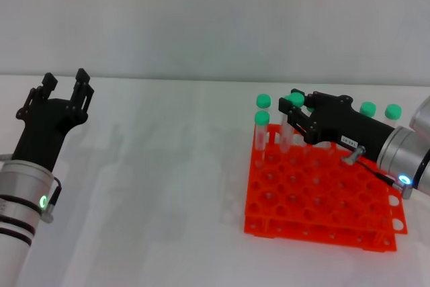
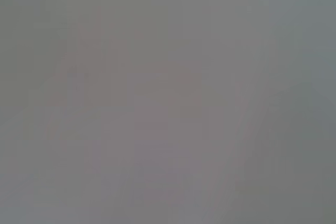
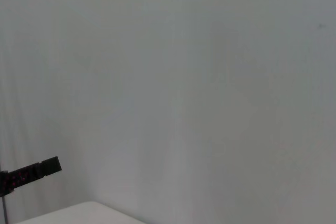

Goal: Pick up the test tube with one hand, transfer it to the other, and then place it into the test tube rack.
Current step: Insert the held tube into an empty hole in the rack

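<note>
Bench (image 1: pixel 168 166): you have everything resting on it, with the wall behind.
Test tube rack (image 1: pixel 316 199): sits on the bench to your right.
Tubes in rack: they stand upright in the rack's back rows; two at the back left corner (image 1: pixel 262 126), others farther right (image 1: pixel 379 109).
Right end effector (image 1: pixel 293 113): reaches in from your right, over the rack's back rows, around a standing test tube (image 1: pixel 287 124).
Left end effector (image 1: pixel 65 85): far to your left, above the bench, well apart from the rack.
</note>
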`<state>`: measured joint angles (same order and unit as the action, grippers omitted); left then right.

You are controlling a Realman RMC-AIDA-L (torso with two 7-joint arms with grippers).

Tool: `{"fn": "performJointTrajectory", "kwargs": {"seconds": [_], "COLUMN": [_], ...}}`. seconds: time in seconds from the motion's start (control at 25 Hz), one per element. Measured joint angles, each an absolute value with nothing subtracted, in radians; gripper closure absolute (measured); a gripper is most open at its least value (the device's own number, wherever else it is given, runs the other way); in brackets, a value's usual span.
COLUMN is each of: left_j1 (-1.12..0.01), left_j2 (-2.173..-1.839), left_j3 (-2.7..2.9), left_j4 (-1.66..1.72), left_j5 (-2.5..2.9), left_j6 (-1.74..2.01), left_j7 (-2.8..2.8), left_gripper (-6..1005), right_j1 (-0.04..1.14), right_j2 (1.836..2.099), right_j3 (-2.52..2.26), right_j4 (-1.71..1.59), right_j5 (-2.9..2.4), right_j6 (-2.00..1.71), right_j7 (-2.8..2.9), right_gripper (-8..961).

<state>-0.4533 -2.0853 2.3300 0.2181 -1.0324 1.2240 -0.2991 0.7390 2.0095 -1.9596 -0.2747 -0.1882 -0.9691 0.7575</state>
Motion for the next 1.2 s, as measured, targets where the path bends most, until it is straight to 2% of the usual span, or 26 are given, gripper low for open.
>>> {"fn": "performJointTrajectory", "kwargs": {"seconds": [1.2], "left_j1": [-0.466], "left_j2": [-2.088], "left_j3": [2.332], "left_j4": [0.224], "left_j5": [-1.032], "left_j6": [1.224], "left_j7": [-0.312], "left_gripper": [377], "right_j1": [0.718], "right_j2": [2.016], "right_j3": [-1.966], "right_j4": [-0.305], "right_j5": [-0.239], "right_j6": [-0.864], "right_j7": [0.716], "right_gripper": [698]}}
